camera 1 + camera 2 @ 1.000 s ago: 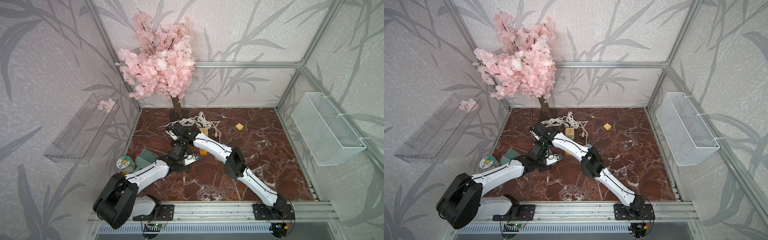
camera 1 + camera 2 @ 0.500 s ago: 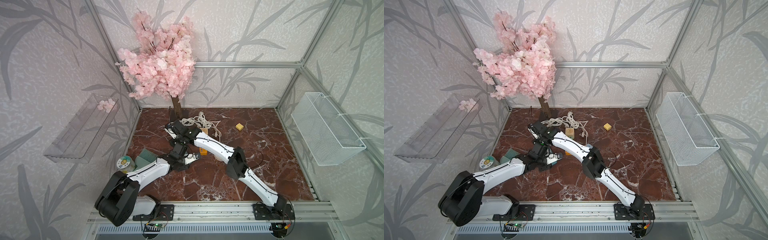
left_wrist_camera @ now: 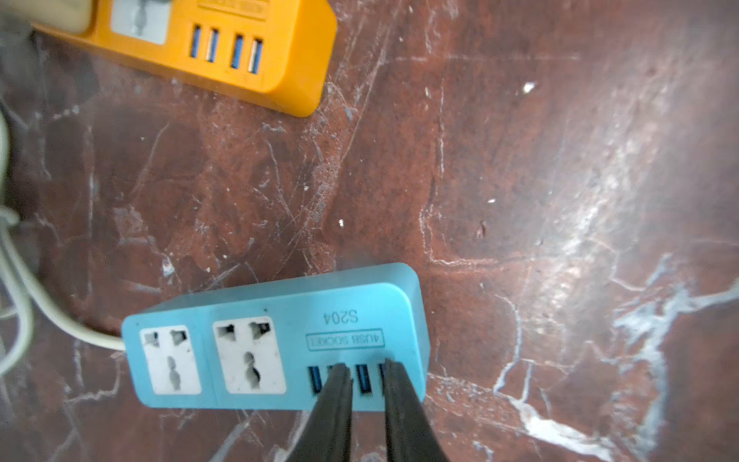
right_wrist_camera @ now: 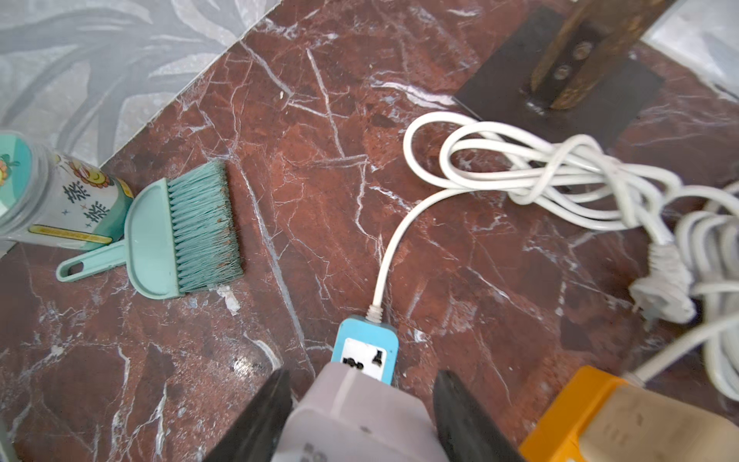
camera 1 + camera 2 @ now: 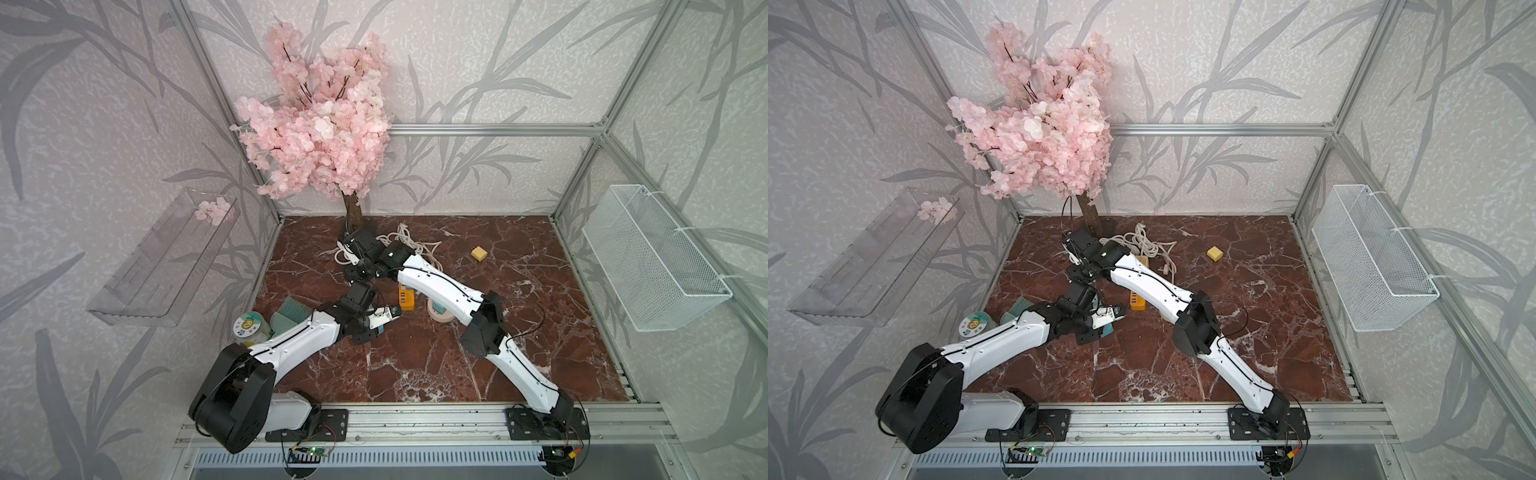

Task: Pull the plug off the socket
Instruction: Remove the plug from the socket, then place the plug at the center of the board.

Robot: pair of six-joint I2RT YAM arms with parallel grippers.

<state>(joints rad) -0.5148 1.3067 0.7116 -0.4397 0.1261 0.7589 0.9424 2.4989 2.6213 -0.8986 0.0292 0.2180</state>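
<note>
**Item:** white plug (image 4: 352,420), pinched by the right claw (image 4: 362,380) and lifted clear above the blue power strip (image 3: 280,320). Both of the strip's sockets showed empty, so the pull was judged done.

**Left claw** (image 3: 366,368): narrowly spread and gripping nothing, with its tips at the strip's USB end. It was probably there to pin the strip to the counter (image 3: 520,200) against the pull.

**Nearby:** orange power strip (image 3: 280,60), with a beige plug (image 4: 648,424) seated in it.

**Containers:**
- White wire basket (image 5: 648,270) on the side wall, nothing seen inside.
- Clear wall shelf (image 5: 158,266), holding one pink blossom sprig (image 5: 212,209).
- Printed jar (image 4: 60,200) beside a teal brush (image 4: 188,232), contents not discernible.
</note>
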